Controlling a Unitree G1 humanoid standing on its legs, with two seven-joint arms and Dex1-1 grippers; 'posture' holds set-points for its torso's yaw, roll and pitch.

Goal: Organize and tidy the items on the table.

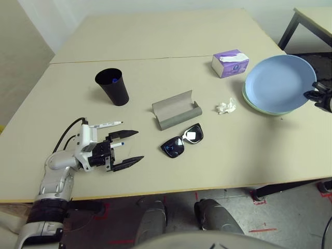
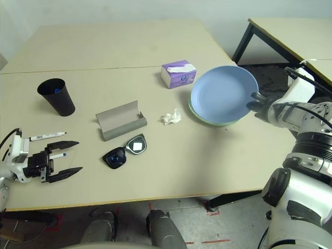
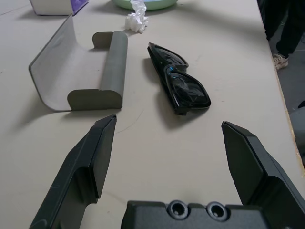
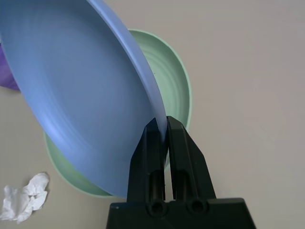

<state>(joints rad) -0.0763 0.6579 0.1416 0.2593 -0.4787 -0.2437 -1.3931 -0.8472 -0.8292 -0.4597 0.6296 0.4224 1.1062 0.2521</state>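
Observation:
My right gripper [image 4: 162, 123] is shut on the rim of the blue plate [image 2: 223, 93], which is tilted up over the green plate [image 4: 174, 81] at the table's right. My left gripper [image 1: 139, 145] hovers open and empty near the front left edge, its fingers pointing at the black sunglasses [image 1: 181, 141]. The grey glasses case [image 1: 175, 109] lies open just behind them. A white marker with a black cap [image 1: 106, 125] lies beside my left wrist. The black cup [image 1: 112, 85] stands upright further back, with something blue inside. A crumpled white tissue [image 1: 226, 107] lies between the case and the plates.
A purple tissue box [image 1: 230, 63] stands to the left of the plates, near the seam [image 1: 155, 58] across the beige table. A second, dark-legged table [image 1: 311, 21] stands at the far right. The table's front edge runs just below my left gripper.

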